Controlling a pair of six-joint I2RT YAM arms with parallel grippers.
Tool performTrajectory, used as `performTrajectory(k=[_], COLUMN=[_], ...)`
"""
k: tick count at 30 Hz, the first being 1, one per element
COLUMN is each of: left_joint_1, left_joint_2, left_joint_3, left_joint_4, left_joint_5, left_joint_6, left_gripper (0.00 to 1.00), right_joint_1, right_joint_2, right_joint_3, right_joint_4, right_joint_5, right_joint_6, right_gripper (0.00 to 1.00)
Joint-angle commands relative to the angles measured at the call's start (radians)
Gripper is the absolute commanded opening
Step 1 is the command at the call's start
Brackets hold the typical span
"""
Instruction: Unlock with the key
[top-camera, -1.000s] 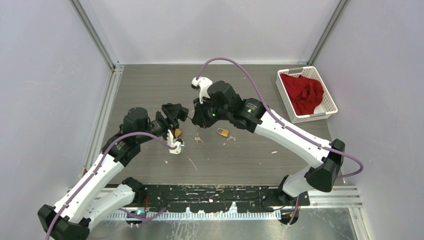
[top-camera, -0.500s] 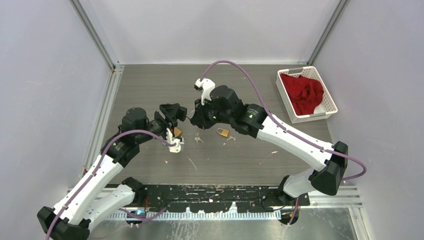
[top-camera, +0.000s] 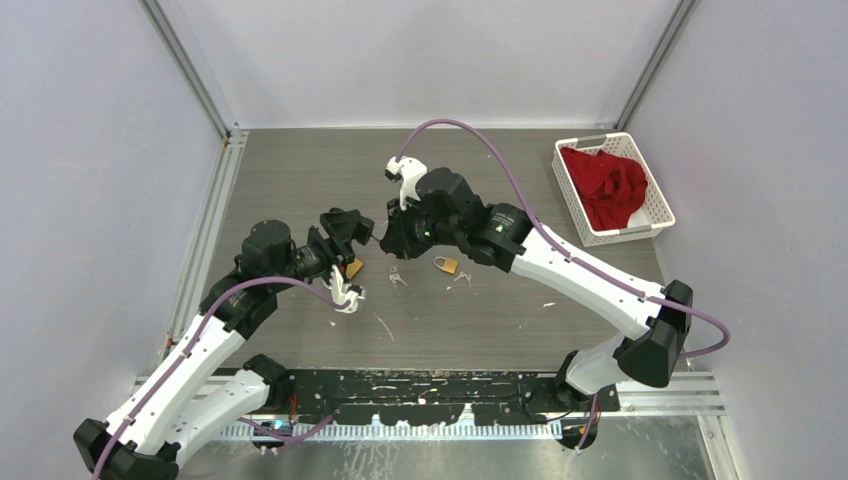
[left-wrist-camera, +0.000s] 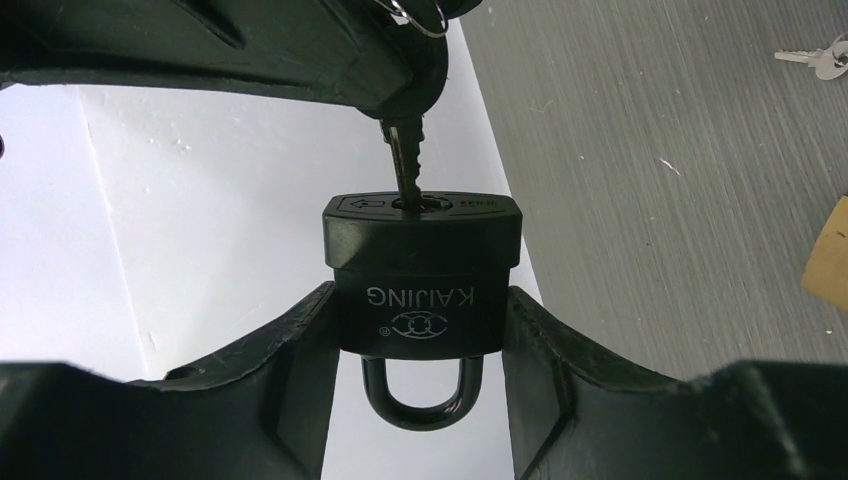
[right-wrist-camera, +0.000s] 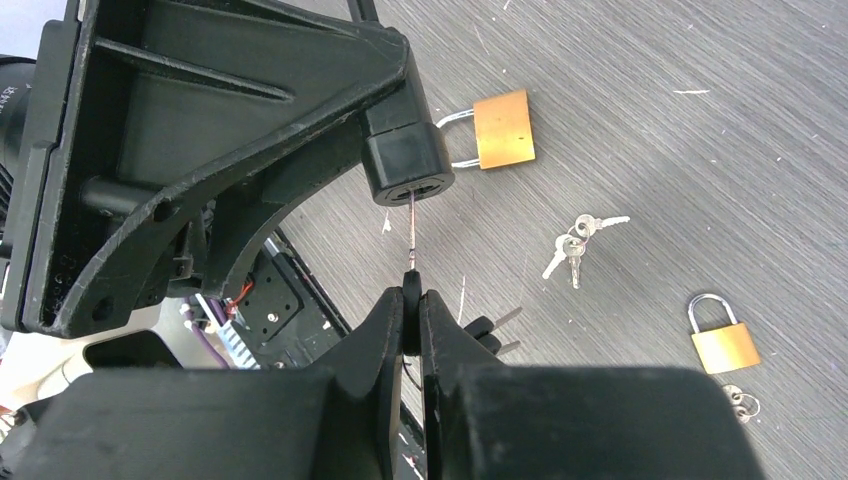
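Note:
A black padlock (left-wrist-camera: 420, 275) marked KAIJING is clamped between the fingers of my left gripper (left-wrist-camera: 418, 300), keyhole facing away and shackle (left-wrist-camera: 420, 395) seated in the body. My right gripper (right-wrist-camera: 411, 292) is shut on the black head of a key (right-wrist-camera: 412, 235), and the key's blade sits in the padlock's keyhole (right-wrist-camera: 405, 165). In the top view the left gripper (top-camera: 352, 228) and the right gripper (top-camera: 386, 236) meet tip to tip above the table's middle. The padlock itself is hardly visible there.
Two brass padlocks (top-camera: 446, 265) (top-camera: 353, 267) and two loose key bunches (top-camera: 397, 277) (top-camera: 462, 278) lie on the grey table under the grippers. A white basket (top-camera: 652, 183) with red cloth (top-camera: 610, 185) stands at the back right.
The left arm has shifted slightly, the right wrist only a little. Both grippers stay joined at the padlock and key.

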Motion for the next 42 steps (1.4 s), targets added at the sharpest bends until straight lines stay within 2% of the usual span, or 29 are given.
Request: performTrajectory(k=[1, 8, 17, 24, 30, 34, 42], left_joint_1=[-0.024, -0.032, -0.043, -0.043, -0.043, -0.043, -0.043], left_joint_2=[-0.026, -0.009, 0.008, -0.002, -0.044, -0.073, -0.068], left_joint_3=[0.010, 0.024, 0.015, 0.024, 0.068, 0.054, 0.034], left_joint_4=[0.103, 0.153, 0.164, 0.137, 0.057, 0.054, 0.051], left_joint_5=[0.170, 0.093, 0.020, 0.061, 0.186, 0.254, 0.229], left_joint_6=[0.041, -0.051, -0.050, -0.042, -0.120, -0.099, -0.034], left_gripper=[0.00, 0.00, 0.00, 0.00, 0.00, 0.00, 0.00], right_joint_1=[-0.009, -0.004, 0.009, 0.010, 0.009, 0.008, 0.009], right_joint_2=[0.002, -0.044, -0.022, -0.027, -0.102, -0.122, -0.094], right_joint_3=[0.050, -0.056, -0.036, -0.045, -0.152, -0.163, -0.133], right_joint_4=[0.186, 0.329, 0.321, 0.332, 0.478, 0.475, 0.432], right_joint_5=[0.066, 0.148, 0.195, 0.142, 0.005, 0.015, 0.100], right_joint_6=[0.017, 0.076, 0.138, 0.076, -0.019, -0.049, 0.024], right_gripper=[0.01, 0.01, 0.01, 0.01, 0.01, 0.01, 0.01])
